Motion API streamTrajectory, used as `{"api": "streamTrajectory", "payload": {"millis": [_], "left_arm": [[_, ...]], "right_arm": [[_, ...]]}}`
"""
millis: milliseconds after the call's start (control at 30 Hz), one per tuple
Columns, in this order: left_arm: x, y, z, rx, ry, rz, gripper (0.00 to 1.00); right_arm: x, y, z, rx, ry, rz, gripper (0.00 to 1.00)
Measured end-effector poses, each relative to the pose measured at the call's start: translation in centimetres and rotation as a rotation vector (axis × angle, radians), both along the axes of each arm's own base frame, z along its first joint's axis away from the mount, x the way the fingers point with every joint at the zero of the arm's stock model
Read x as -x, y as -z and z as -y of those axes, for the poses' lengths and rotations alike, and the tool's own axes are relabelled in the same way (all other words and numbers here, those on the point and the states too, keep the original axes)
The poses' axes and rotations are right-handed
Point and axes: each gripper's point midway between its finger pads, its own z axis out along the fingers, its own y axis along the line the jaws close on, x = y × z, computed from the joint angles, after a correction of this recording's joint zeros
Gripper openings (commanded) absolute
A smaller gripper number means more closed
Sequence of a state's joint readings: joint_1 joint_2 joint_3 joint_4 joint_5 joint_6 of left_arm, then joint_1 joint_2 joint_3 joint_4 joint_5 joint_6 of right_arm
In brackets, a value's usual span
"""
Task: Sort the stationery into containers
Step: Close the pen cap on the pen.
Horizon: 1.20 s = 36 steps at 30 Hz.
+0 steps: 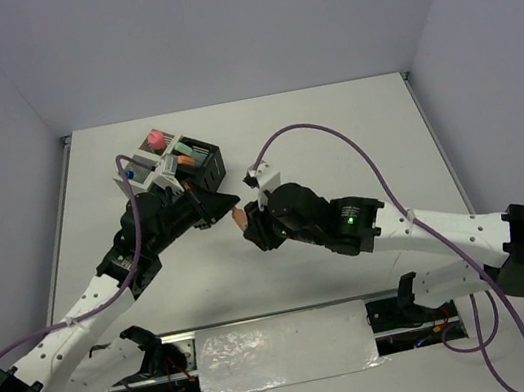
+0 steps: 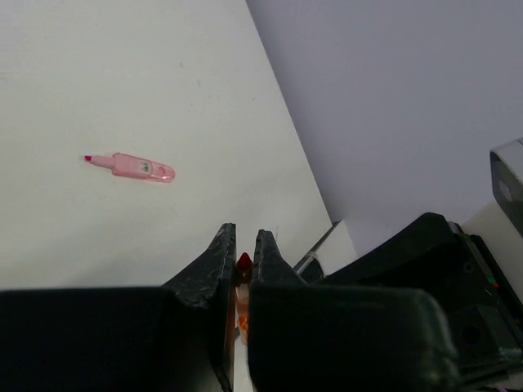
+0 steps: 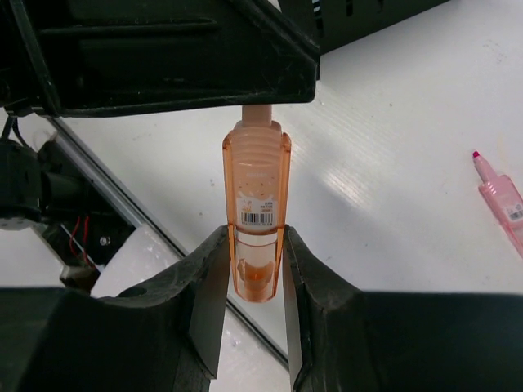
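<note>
Start at mid-table, where both arms meet above the table. The right gripper is clamped on the clear end of the orange highlighter, jaws narrow and pressed against both sides of the barrel. The barcode label sits just beyond the fingertips, so you can confirm a firm, centred hold. The barrel's thin far end runs into the left gripper, whose jaws are almost closed on a red-orange tip. Treat this as a two-handed hold: either a handover or a pull along the barrel's axis, which the pictures do not settle. The grippers face each other in line, most likely so that neither one bends the barrel. Do not release either side until you have checked the other's grip, or the highlighter may drop to the table below. Next, note the pink highlighter lying flat and uncapped on the table, apart from both grippers and not yet sorted. Farthest away, at the left rear, stand the bins, some already holding items, with a pink-capped bottle at their far side. The left arm sits nearer to them.
</note>
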<state>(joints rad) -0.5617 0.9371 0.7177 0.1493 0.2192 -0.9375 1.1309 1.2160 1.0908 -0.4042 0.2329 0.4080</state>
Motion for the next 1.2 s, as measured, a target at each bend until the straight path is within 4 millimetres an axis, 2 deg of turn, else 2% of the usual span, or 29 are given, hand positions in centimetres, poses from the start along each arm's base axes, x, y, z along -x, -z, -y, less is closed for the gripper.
{"api": "streamTrajectory", "payload": {"millis": [67, 133, 167, 200, 233, 267, 333, 400, 500, 600, 667, 733, 767, 833, 867, 1200], "left_arm": [[0.1, 0.5, -0.3, -0.024, -0.011, -0.01, 0.0], [0.4, 0.8, -0.3, -0.039, -0.009, -0.022, 0.0], [0.5, 0.9, -0.4, -0.043, -0.009, -0.028, 0.0], [0.6, 0.9, -0.4, -0.044, -0.01, -0.03, 0.0], [0.6, 0.8, -0.4, -0.043, -0.01, -0.029, 0.0], [0.3, 0.6, -0.7, -0.042, -0.031, -0.02, 0.0], [-0.5, -0.4, -1.4, -0.024, -0.078, 0.014, 0.0], [-0.9, -1.5, -1.7, 0.003, -0.098, 0.05, 0.0], [-0.8, -2.9, -1.5, 0.061, -0.089, 0.094, 0.0], [-0.3, -3.1, -1.2, 0.112, -0.063, 0.108, 0.0], [0.1, -2.5, -1.0, 0.144, -0.047, 0.094, 0.0], [0.6, -1.8, -0.8, 0.178, -0.029, 0.076, 0.0], [0.8, -1.5, -0.7, 0.193, -0.021, 0.07, 0.0], [1.1, -1.1, -0.5, 0.223, -0.007, 0.052, 0.0], [1.3, -1.0, -0.5, 0.233, -0.001, 0.051, 0.0], [3.2, -4.2, -0.7, 0.303, 0.022, 0.124, 0.0]], "right_arm": [[0.4, 0.4, 0.0, -0.012, 0.003, -0.006, 0.0], [0.8, 0.7, -0.1, -0.024, 0.001, -0.012, 0.17], [0.9, 0.8, -0.2, -0.033, 0.001, -0.014, 0.29], [1.0, 0.7, -0.2, -0.046, 0.002, -0.014, 0.56], [1.1, 0.6, -0.2, -0.059, 0.006, -0.016, 0.66], [1.3, 0.6, 0.0, -0.06, 0.004, -0.022, 0.89], [2.1, 1.1, 1.0, -0.052, 0.001, -0.045, 1.0], [2.8, 0.8, 1.7, -0.06, -0.007, -0.052, 1.0], [3.1, -1.2, 2.1, -0.133, -0.004, -0.043, 1.0], [3.5, -3.6, 1.9, -0.233, -0.017, -0.04, 0.99], [3.5, -5.2, 1.7, -0.319, -0.027, -0.044, 0.95], [3.2, -6.5, 1.4, -0.404, -0.034, -0.063, 0.8], [2.9, -7.0, 1.3, -0.444, -0.029, -0.079, 0.65], [2.3, -7.4, 1.1, -0.496, -0.018, -0.108, 0.53], [2.1, -7.4, 1.1, -0.518, -0.005, -0.126, 0.51], [2.5, -5.9, 0.4, -0.589, 0.014, -0.241, 0.51]]}}
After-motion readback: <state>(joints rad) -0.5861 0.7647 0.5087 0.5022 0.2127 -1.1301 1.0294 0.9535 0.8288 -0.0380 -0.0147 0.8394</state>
